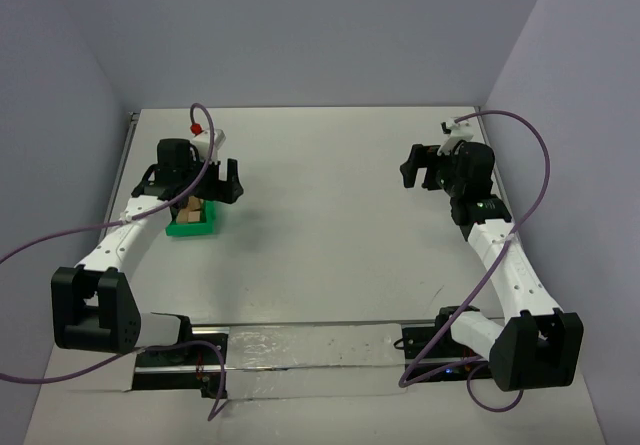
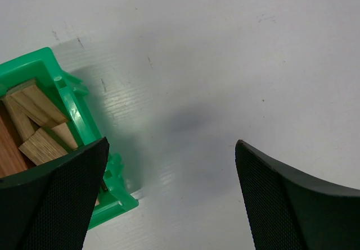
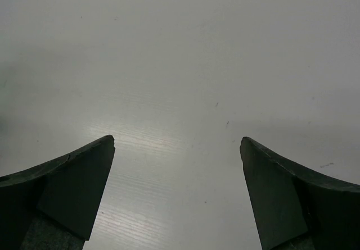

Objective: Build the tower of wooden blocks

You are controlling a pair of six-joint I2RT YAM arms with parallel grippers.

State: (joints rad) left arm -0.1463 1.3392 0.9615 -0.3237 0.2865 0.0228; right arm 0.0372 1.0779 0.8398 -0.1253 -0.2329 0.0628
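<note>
Several light-tan wood blocks (image 1: 191,208) lie jumbled in a small green tray (image 1: 196,230) on the left of the white table. In the left wrist view the wood blocks (image 2: 35,127) fill the tray (image 2: 75,110) at the lower left. My left gripper (image 1: 196,191) hovers open right over the tray; its left finger (image 2: 62,199) covers part of the tray, and a corner of the tray and bare table lie between the fingers of the left gripper (image 2: 171,143). My right gripper (image 1: 424,171) hangs open over bare table at the right, and the right gripper (image 3: 177,140) holds nothing. No tower is in view.
Grey walls close in the table (image 1: 320,195) at the back and on both sides. Purple cables loop from each arm. A shiny strip (image 1: 300,350) runs between the arm bases along the near edge.
</note>
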